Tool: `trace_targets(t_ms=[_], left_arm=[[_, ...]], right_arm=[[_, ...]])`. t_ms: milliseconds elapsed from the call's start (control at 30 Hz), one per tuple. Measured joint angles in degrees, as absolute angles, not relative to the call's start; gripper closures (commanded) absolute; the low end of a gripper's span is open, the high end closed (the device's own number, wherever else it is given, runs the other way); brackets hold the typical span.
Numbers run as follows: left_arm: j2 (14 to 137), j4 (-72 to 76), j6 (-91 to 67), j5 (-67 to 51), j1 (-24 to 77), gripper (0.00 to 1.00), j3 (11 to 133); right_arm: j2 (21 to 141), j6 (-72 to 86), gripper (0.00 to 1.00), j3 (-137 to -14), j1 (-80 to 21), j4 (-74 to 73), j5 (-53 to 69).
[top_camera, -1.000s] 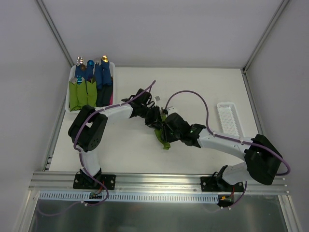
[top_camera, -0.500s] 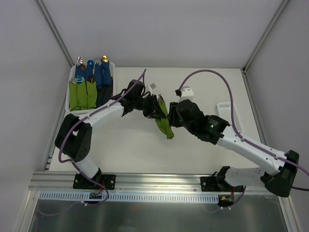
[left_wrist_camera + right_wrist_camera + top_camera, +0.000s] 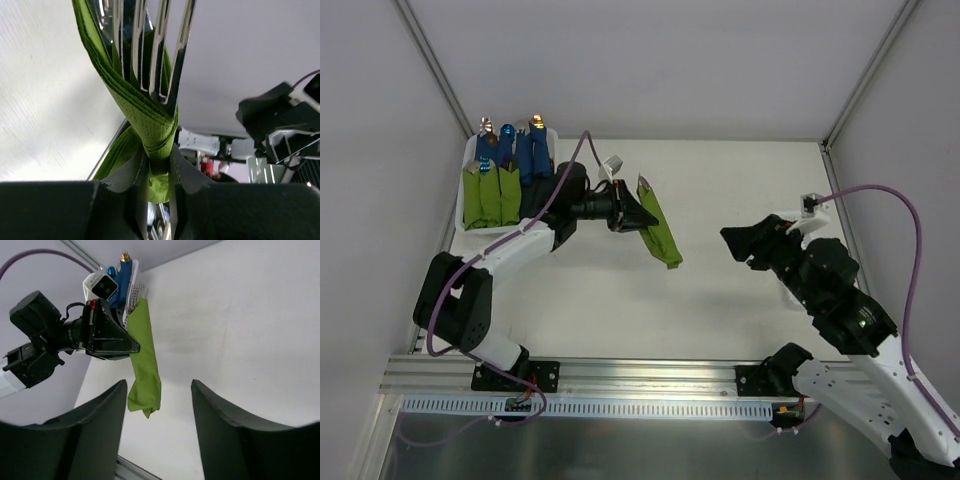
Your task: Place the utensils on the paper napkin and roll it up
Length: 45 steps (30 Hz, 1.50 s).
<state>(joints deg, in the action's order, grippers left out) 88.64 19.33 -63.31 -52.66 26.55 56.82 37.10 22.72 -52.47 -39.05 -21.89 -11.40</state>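
Note:
The lime-green paper napkin point(image 3: 658, 235) is rolled into a long bundle around the utensils and hangs tilted above the table. My left gripper point(image 3: 632, 214) is shut on its upper part. In the left wrist view silver fork tines point(image 3: 150, 50) stick out of the green roll point(image 3: 150, 125) beyond the gripper point(image 3: 159, 167). The handles are hidden inside the roll. My right gripper point(image 3: 735, 240) is open and empty, well to the right of the roll. Its wrist view shows the roll point(image 3: 144, 355) hanging from the left gripper point(image 3: 125, 345), far beyond its own spread fingers point(image 3: 100, 430).
A white basket point(image 3: 461, 200) at the back left holds green bundles point(image 3: 487, 195) and blue bundles point(image 3: 530, 160). It also shows behind the left arm in the right wrist view as the basket point(image 3: 136, 285). Grey walls close the table at the back and sides.
My right gripper opened and drew back to the right, away from the roll. My left arm lifted the roll almost straight up.

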Motion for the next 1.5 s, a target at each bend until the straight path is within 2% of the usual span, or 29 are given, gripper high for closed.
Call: trace_targets(t_ms=[100,200,367,533,667,867,1200,1500], left_arm=[[86.0,18.2,-64.3,-49.9,25.7,1.00,57.8],[85.6,11.3,-64.5,-46.2,25.8,1.00,63.5],[85.6,-1.8,-63.9,-38.8,25.7,1.00,72.5],[85.5,-8.2,-65.1,-33.4,24.9,1.00,73.9],[85.5,-10.7,-68.2,-31.0,24.3,1.00,73.9],[85.5,-11.4,-75.7,-31.0,24.3,1.00,73.9],[85.5,-11.4,-85.5,-33.1,23.9,1.00,74.4],[85.5,-11.3,-89.0,-33.6,23.9,1.00,74.5]], right_arm=[[33.5,26.1,0.50,-51.7,-42.0,-21.9,-15.2],[35.6,27.9,0.51,-51.0,-50.3,-22.4,-23.4],[46.8,25.7,0.51,-54.3,-61.1,-21.6,-35.3],[58.9,22.2,0.50,-60.7,-67.7,-18.2,-44.0],[62.4,19.2,0.47,-61.0,-70.0,-11.8,-47.7],[67.2,16.8,0.50,-62.4,-70.9,-5.4,-51.5],[68.8,11.0,0.50,-60.1,-74.9,10.4,-62.3],[73.5,13.3,0.53,-64.4,-74.9,8.8,-68.2]])
